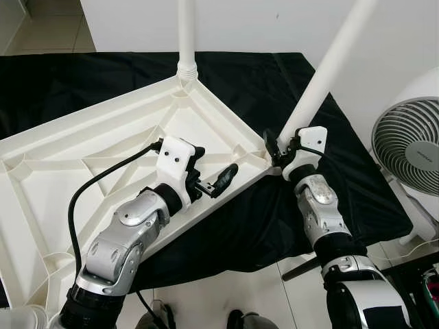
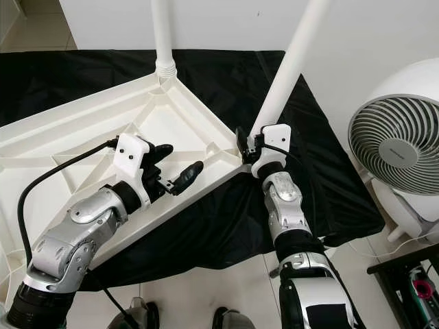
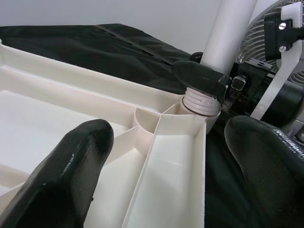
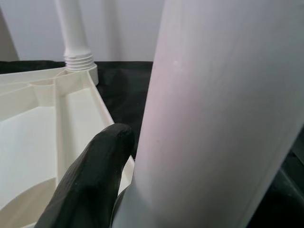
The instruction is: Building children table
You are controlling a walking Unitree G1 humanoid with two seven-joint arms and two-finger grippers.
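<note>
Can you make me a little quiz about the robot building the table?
1. True or false: the tabletop lies upside down on a black cloth.
2. How many legs stand in the tabletop? A) one B) two C) three or more
3. Which gripper grasps a leg: left gripper or right gripper?

Key: 1 true. 2 C: far leg, near leg and one at the lower left. 3 right; the left one's fingers are open over the tabletop.

arms silver w/ black joints | white wrist brackets, 2 screws | black cable point(image 1: 89, 188) on L | pincer fingers black, prob. rubbery
</note>
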